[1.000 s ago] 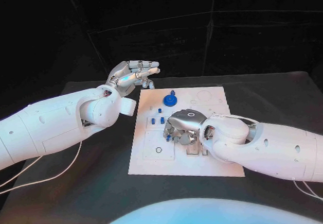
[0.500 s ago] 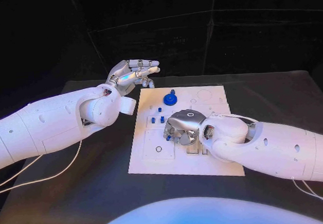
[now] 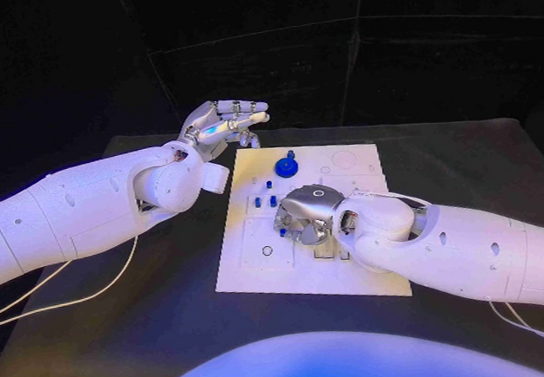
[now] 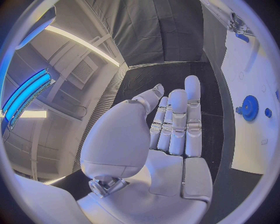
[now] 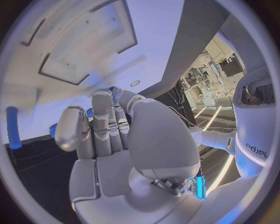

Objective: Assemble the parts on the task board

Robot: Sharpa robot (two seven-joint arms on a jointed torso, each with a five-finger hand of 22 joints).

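The task board (image 3: 259, 267) is a white rectangular plate lying flat in the middle of the black desk (image 3: 107, 339), with shallow recesses and small round holes across its surface. A blue gear (image 3: 286, 165) stands near the board's far edge; the left wrist view shows it as a toothed blue disc (image 4: 250, 108). Several small blue pegs (image 3: 266, 202) stand upright in the board's middle zone, just beside the right hand.

The right hand (image 3: 307, 218) hovers over the centre of the board, palm down, fingers curled toward the surface. In the right wrist view its fingertips (image 5: 100, 100) hang close together above the board, with a little blue visible between them; whether a part is pinched there cannot be told. Three blue pegs stand apart from these fingers.

The left hand (image 3: 224, 122) is raised above the desk, off the board's far left corner, released and holding nothing, fingers extended side by side.

Compared with one second earlier, the left hand keeps the same raised pose. The right hand has shifted slightly over the board. The gear and pegs stand where they were.
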